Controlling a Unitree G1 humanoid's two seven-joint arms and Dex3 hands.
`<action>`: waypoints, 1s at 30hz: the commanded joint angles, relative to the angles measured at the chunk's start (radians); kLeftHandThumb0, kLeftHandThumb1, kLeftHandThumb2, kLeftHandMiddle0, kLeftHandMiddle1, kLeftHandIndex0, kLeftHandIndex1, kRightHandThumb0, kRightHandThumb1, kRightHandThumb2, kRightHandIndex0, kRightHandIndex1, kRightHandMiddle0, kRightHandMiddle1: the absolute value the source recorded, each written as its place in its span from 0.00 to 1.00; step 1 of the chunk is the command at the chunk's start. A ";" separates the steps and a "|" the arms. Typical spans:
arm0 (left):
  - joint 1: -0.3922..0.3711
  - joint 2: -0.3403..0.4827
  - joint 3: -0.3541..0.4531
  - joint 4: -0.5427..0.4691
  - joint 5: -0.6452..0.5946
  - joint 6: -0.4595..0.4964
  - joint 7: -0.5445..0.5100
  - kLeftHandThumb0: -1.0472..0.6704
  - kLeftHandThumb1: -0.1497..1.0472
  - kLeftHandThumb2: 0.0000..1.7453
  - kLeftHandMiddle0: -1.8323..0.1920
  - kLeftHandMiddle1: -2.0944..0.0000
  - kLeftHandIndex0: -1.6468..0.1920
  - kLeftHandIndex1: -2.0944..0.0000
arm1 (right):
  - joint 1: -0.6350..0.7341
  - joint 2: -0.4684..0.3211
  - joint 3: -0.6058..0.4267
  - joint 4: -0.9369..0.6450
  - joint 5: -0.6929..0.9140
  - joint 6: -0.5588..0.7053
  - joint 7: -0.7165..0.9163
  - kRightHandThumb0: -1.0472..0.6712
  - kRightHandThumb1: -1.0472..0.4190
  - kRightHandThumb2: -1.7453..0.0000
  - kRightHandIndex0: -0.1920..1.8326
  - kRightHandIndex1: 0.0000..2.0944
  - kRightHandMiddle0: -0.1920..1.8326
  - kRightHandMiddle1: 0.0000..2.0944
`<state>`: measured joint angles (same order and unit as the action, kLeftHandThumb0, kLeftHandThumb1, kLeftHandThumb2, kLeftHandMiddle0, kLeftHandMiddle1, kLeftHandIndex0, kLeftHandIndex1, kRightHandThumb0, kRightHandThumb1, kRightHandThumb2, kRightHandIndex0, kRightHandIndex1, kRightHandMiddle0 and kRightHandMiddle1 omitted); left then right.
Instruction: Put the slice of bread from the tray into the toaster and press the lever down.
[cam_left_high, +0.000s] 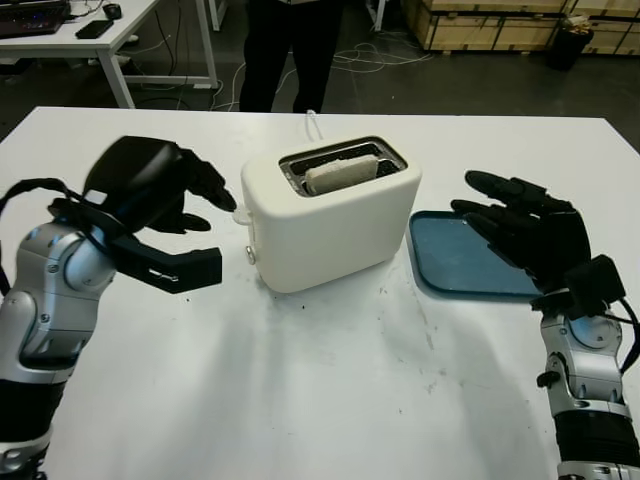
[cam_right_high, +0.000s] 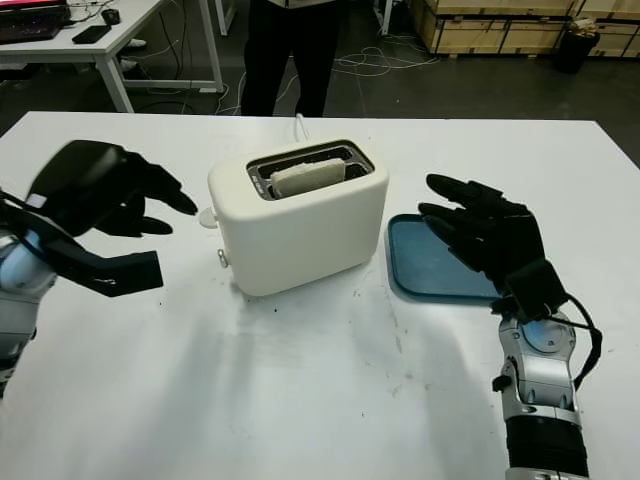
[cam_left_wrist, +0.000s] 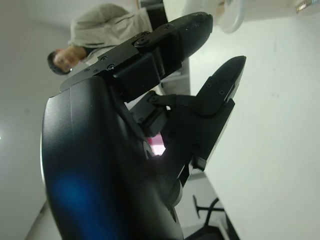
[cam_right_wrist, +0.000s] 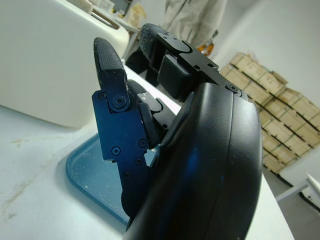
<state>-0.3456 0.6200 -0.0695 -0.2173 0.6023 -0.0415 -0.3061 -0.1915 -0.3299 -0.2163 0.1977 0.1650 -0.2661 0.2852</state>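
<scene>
A white toaster (cam_left_high: 330, 225) stands mid-table with a slice of bread (cam_left_high: 340, 173) sitting in its slot. Its small white lever knob (cam_right_high: 207, 216) sticks out of the left end. My left hand (cam_left_high: 215, 228) hovers just left of that end, partly closed and holding nothing, its fingertips (cam_left_high: 226, 196) close above the knob. The blue tray (cam_left_high: 445, 265) lies right of the toaster with nothing on it. My right hand (cam_left_high: 505, 215) is open above the tray's right part, holding nothing.
A person in dark trousers (cam_left_high: 290, 50) stands behind the table's far edge. A white cord (cam_left_high: 315, 125) runs from the toaster's back. Desks and wooden crates (cam_left_high: 480, 20) stand beyond. The white table (cam_left_high: 330, 400) has bare room in front.
</scene>
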 joint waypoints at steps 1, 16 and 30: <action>-0.025 -0.007 -0.015 0.024 0.005 -0.022 0.021 0.50 0.64 0.00 0.45 0.26 0.16 1.00 | 0.007 0.008 0.003 -0.013 0.002 0.012 -0.004 0.30 0.09 1.00 0.55 0.00 0.50 0.00; -0.042 -0.023 -0.037 0.123 0.031 -0.083 0.075 0.52 0.66 0.00 0.45 0.29 0.18 1.00 | 0.022 0.028 0.007 -0.018 0.016 0.030 0.000 0.30 0.09 1.00 0.54 0.00 0.50 0.00; -0.082 -0.025 -0.044 0.224 0.062 -0.107 0.154 0.52 0.68 0.00 0.47 0.26 0.20 1.00 | 0.038 0.029 0.007 -0.029 0.013 0.027 -0.001 0.31 0.09 1.00 0.54 0.00 0.49 0.00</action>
<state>-0.4100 0.5950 -0.1040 0.0019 0.6550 -0.1441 -0.1660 -0.1569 -0.3062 -0.2083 0.1892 0.1733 -0.2484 0.2881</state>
